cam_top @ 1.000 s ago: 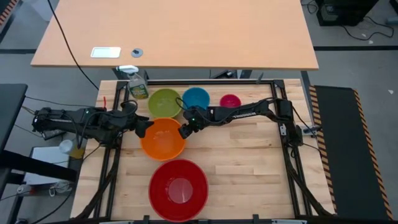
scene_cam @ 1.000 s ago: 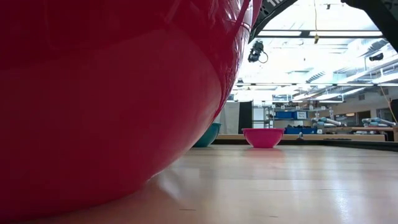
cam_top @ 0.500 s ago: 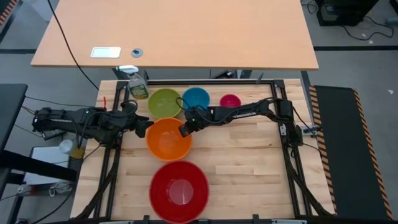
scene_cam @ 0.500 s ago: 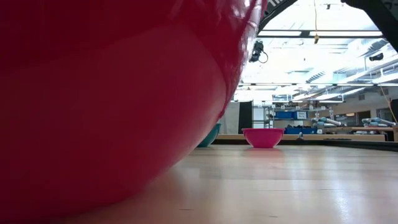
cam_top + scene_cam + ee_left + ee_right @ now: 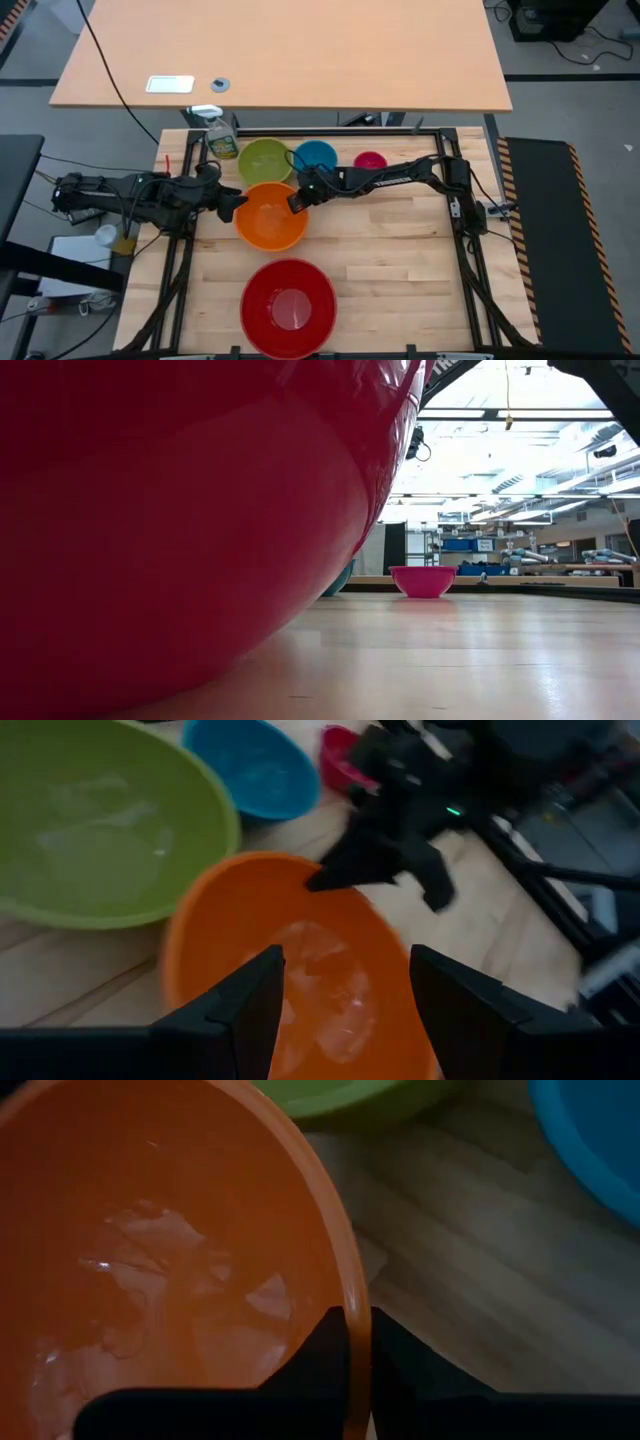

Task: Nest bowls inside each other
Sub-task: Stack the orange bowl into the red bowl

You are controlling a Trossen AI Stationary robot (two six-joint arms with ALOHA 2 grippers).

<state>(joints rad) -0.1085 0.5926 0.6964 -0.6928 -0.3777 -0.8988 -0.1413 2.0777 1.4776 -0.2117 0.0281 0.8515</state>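
The orange bowl sits mid-table, with my right gripper shut on its right rim. My left gripper hangs part open over the bowl's left rim; in the left wrist view its fingers straddle the bowl's near side, and I cannot tell whether they touch it. The lime green bowl, blue bowl and pink bowl rest on their bases in a row along the far edge. The red bowl stands on the table near the front edge. My right gripper pinches the orange bowl's rim on the side facing the table's right, one finger inside the bowl and one outside. The fingers slant down from the right. Whether the bowl's base is on the table I cannot tell.
A green spray bottle stands at the far left corner beside the lime green bowl. In the low view the red bowl fills the left half. Bare wood lies right of the orange and red bowls.
My right gripper has shut on the orange bowl's right rim. The orange bowl has shifted a little toward the table's right, away from my left gripper, which has kept still.
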